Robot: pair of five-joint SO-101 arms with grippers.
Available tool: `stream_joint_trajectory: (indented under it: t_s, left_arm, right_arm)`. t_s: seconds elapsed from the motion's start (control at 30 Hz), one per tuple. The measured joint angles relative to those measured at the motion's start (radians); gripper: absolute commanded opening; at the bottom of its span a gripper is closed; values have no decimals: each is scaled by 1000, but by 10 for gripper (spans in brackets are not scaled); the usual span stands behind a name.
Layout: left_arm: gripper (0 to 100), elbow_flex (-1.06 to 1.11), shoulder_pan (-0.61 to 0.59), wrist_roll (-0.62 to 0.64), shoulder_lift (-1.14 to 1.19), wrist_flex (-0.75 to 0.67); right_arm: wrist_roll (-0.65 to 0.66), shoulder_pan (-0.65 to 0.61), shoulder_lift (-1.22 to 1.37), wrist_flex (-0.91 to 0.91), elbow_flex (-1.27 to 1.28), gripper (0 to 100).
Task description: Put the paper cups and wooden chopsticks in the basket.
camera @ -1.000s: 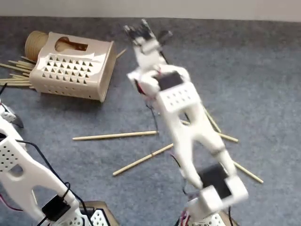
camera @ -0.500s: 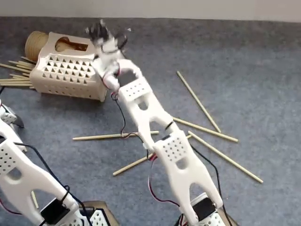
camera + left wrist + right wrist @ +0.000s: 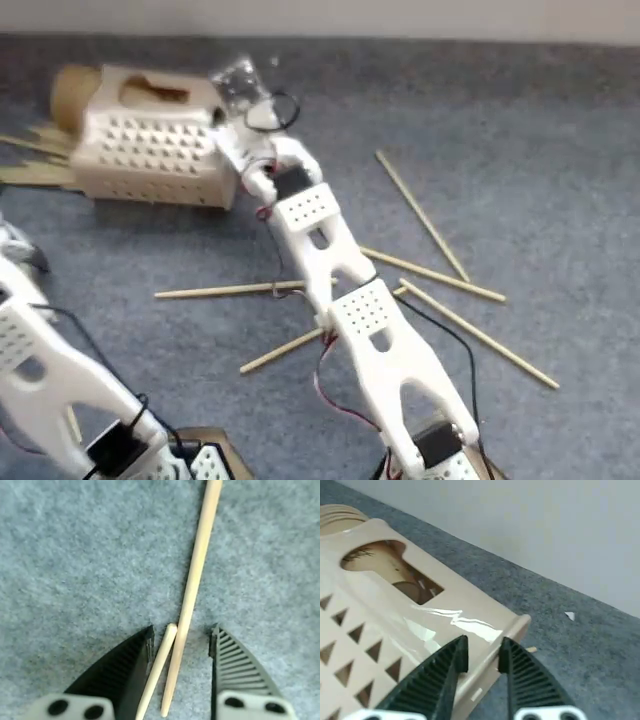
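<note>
Right gripper (image 3: 482, 652) pinching the beige perforated plastic basket (image 3: 150, 150); left gripper (image 3: 182, 630) gaping.
Right jaws are sitting nearly closed on the rim; the basket is lying on its side, a brown paper cup (image 3: 68, 95) poking from its other end; left jaws are holding nothing, straddling two pale wooden chopsticks (image 3: 197, 565) lying on grey carpet (image 3: 520, 130).

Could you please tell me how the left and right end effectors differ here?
The left end effector has its fingers wide apart; the right end effector has them nearly together. The left is low over the grey carpet, two wooden chopsticks lying between its fingers; the right straddles the rim of the tipped-over basket. Both have dark ribbed fingers.
</note>
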Motion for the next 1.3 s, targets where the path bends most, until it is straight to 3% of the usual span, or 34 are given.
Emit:
stream_joint_trajectory:
  t_s: [0.13, 0.43, 0.6, 0.77, 0.9, 1.3]
  left_arm:
    - [210, -26, -3, 0, 8, 0]
    - [210, -68, -32, 0, 18, 12]
    - [210, -86, -32, 0, 25, 20]
    - [210, -183, -34, 0, 28, 91]
    - [210, -304, -34, 0, 31, 173]
    - [212, -534, 34, 0, 40, 183]
  right_arm:
    - [-20, 28, 11, 101, -2, 47]
    - [-269, 81, -37, 439, -2, 47]
    - [-302, 120, -41, 605, -3, 47]
    - [-281, 167, -21, 818, 5, 47]
    - [-164, 170, -32, 914, -2, 47]
    - [-118, 169, -43, 953, -2, 47]
